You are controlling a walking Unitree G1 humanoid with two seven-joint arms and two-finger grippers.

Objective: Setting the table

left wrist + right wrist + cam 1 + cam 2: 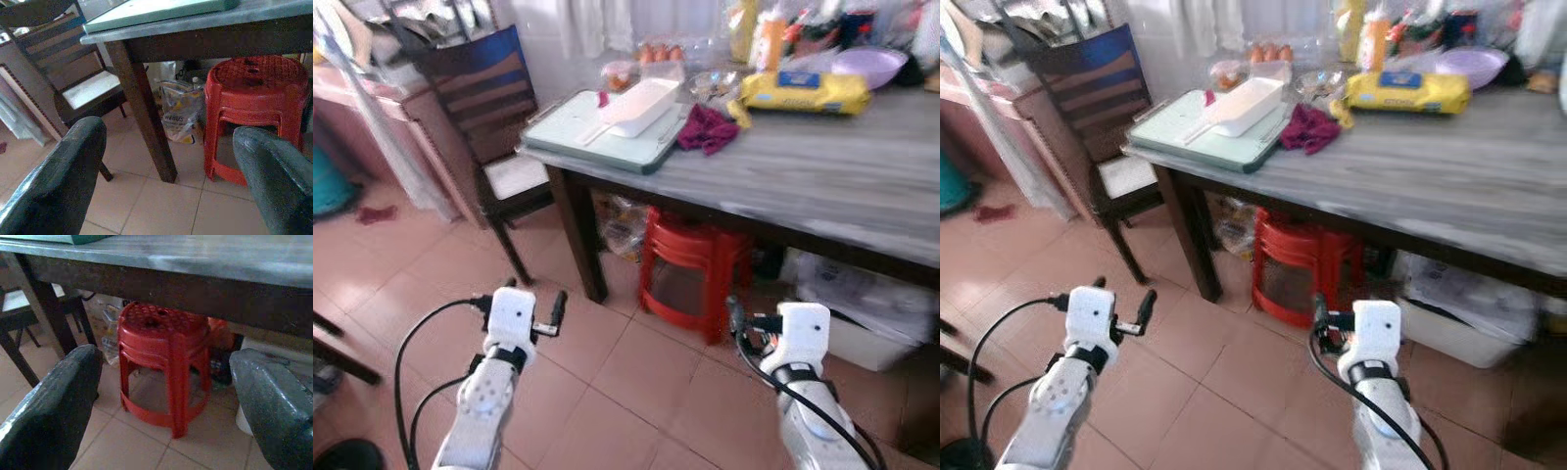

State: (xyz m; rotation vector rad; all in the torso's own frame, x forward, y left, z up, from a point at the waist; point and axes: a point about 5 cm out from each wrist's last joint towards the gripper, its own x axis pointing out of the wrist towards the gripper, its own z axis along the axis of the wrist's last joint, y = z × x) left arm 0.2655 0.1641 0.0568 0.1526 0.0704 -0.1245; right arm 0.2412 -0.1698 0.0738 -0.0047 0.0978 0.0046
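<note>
Tiled floor before a grey wooden table; both arms held at about table-top height, short of it.

The left gripper and right gripper were spread wide, holding nothing, probably carried clear for the approach. A red plastic stool stood stowed beneath. On the near corner lay a pale green rectangular tray bearing a white oblong dish, within reach; a crumpled magenta cloth beside, a yellow packet beyond.

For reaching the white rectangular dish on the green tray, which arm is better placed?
Probably the left. The white dish lies on the green tray at the table's left corner, nearer the left gripper; both grippers hang open, at about table-top height.
</note>
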